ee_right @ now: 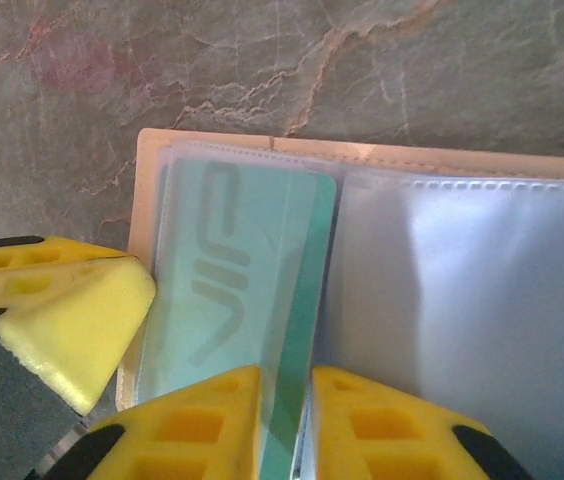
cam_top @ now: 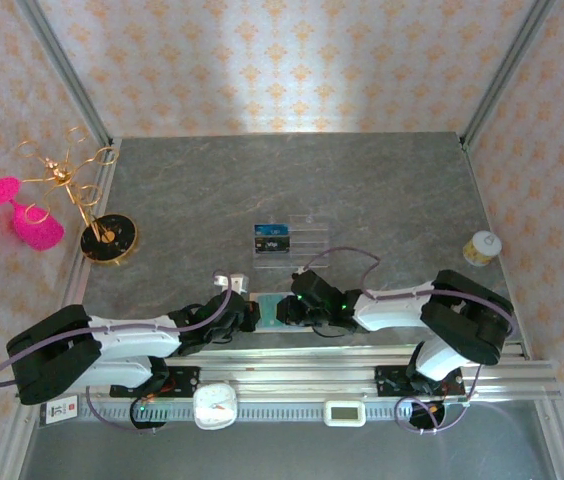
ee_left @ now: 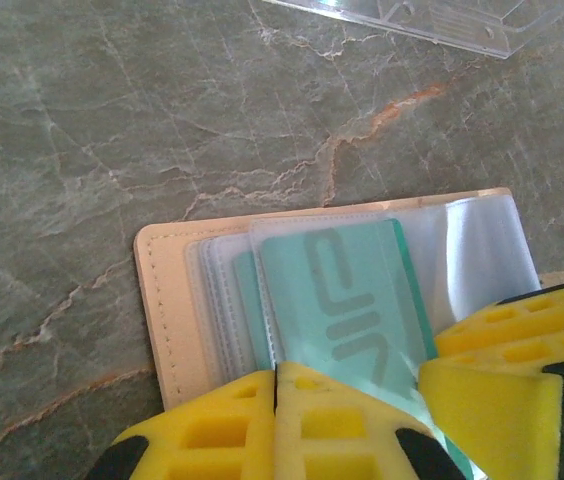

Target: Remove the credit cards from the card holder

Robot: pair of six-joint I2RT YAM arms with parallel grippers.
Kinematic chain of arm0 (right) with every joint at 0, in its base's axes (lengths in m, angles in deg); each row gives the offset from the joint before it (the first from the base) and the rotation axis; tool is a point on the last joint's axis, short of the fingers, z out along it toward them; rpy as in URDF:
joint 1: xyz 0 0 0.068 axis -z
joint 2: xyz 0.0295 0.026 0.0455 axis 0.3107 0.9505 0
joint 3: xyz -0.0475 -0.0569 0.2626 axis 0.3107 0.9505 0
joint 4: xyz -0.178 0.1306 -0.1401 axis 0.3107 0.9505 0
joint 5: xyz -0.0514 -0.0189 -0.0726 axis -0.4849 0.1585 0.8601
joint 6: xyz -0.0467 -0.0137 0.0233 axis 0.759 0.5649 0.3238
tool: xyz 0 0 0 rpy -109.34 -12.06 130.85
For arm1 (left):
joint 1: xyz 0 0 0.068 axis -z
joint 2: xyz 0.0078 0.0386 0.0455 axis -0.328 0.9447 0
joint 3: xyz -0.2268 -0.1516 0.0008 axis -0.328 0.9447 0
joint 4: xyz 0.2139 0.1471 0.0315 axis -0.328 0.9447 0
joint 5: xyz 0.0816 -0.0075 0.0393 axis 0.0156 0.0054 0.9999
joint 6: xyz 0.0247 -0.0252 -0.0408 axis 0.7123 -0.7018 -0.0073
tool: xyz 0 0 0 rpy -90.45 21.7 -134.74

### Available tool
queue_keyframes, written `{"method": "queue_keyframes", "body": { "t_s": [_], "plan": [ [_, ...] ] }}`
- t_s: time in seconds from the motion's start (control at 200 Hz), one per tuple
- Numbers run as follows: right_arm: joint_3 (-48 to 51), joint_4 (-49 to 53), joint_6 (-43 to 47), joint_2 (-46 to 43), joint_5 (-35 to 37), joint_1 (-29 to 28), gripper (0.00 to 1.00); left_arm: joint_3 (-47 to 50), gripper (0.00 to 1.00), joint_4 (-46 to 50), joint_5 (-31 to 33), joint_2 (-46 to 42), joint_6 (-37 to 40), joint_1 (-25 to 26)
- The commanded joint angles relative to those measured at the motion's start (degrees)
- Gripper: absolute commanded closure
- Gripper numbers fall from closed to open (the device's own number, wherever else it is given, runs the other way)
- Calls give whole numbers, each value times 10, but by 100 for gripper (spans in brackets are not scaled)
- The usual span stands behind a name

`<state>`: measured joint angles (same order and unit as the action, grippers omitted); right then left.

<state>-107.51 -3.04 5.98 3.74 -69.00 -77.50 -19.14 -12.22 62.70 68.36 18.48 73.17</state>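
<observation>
The tan card holder (cam_top: 265,300) lies open on the table between both grippers, its leather edge (ee_left: 157,300) (ee_right: 147,160) framing clear sleeves. A teal-green credit card (ee_left: 342,300) (ee_right: 232,270) sits partly inside one sleeve. My left gripper (ee_left: 277,372) (cam_top: 244,312) is shut, pinching the sleeve's edge at the card's left side. My right gripper (ee_right: 285,375) (cam_top: 288,308) comes from the opposite side, its jaws closing on the teal card's exposed edge. The sleeves (ee_right: 462,290) on the other half look pale bluish; no lavender card can be made out there.
A clear ribbed plastic tray (cam_top: 302,240) (ee_left: 432,20) stands just beyond the wallet with a dark card (cam_top: 272,238) in its left end. A gold stand (cam_top: 102,225) with pink items is at far left, a small jar (cam_top: 481,247) at right.
</observation>
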Motion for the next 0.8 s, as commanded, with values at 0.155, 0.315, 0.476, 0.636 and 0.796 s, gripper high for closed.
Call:
{"method": "queue_keyframes", "body": {
  "t_s": [0.155,0.315,0.476,0.636,0.796],
  "plan": [
    [34,0,-25,-26,33,5,100,21,100,50,0,11,9,3],
    [73,15,-43,-63,51,8,100,29,100,39,4,0,8,3],
    [83,7,-41,-68,50,8,100,20,100,53,9,-29,10,2],
    [73,6,-29,-58,50,8,100,-14,100,69,10,-102,20,6],
    [72,2,-22,-57,44,8,100,-39,100,3,-20,-39,27,12]
  ]
}}
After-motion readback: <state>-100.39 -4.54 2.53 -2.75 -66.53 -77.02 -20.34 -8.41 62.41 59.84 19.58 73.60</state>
